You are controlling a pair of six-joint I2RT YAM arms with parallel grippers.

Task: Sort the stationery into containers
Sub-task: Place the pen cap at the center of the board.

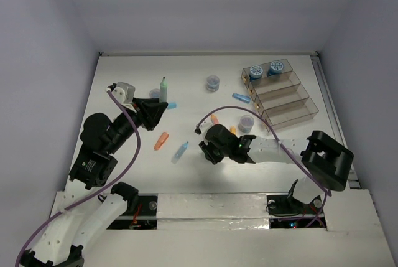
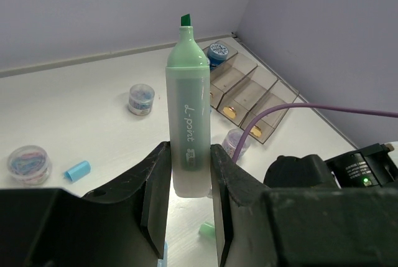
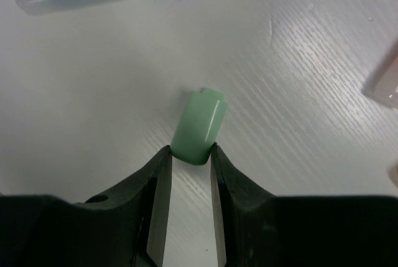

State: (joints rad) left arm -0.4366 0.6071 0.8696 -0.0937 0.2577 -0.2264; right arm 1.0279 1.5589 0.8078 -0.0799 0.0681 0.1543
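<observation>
The left hand [image 2: 189,158] is clamped on the lower barrel of a green highlighter [image 2: 188,93]. It is held clear of the bench [image 1: 186,71], with its bare chisel tip pointing up, so its long axis is upright. The right hand [image 3: 189,155] is pinched on the matching green cap [image 3: 199,124], gripping only its near end, low over the bench. I cannot tell whether the cap touches the surface, nor which end is the open one. In the top view the right hand sits to the right of the left and nearer the bases, well apart from it, so the cap lies right of the highlighter and below its tip. The next step is probably capping: the cap would have to travel left and up past the tip, then turn so its mouth faces back along the barrel. With so shallow a pinch, the cap could twist when pressed on. The bins [image 1: 283,96] stand at far right, closer to the right arm, and the farthest holds two blue rolls [image 1: 264,69].
</observation>
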